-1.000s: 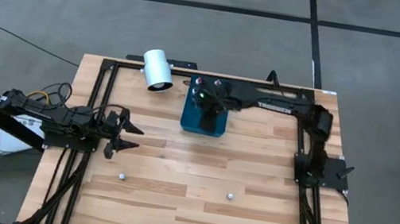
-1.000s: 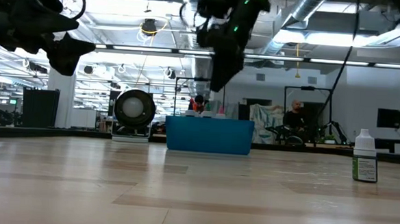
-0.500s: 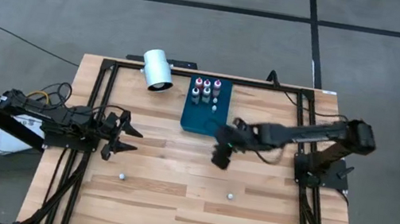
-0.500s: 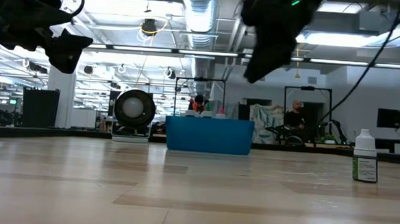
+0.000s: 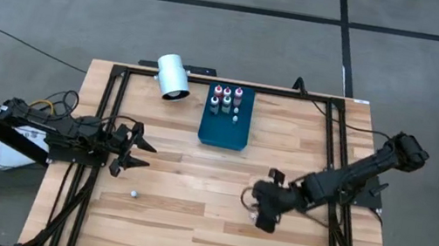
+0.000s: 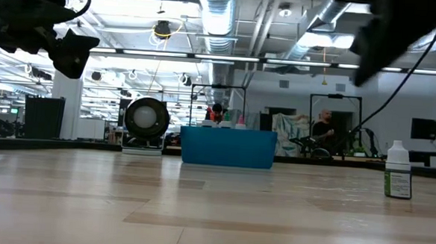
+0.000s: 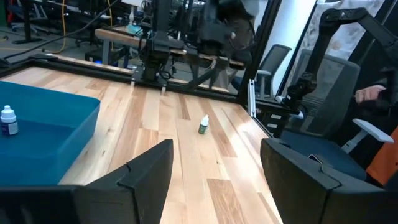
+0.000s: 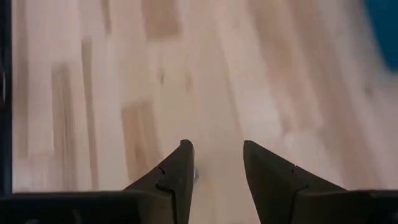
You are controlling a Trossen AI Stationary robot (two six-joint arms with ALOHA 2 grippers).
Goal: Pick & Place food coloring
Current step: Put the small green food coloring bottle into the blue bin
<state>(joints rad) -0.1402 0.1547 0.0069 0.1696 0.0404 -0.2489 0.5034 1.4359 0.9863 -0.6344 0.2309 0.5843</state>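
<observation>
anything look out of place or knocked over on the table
The white cylinder lies on its side at the table's far edge, beside the blue tray. Two food coloring bottles stand on bare wood, apart from the bottles in the tray. No spill or damage shows.

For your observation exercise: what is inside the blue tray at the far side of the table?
Inside the blue tray, small food coloring bottles stand clustered at its far end, about seven in the high view. The near part is bare. In the low view the tray's wall hides all but their tops.
</observation>
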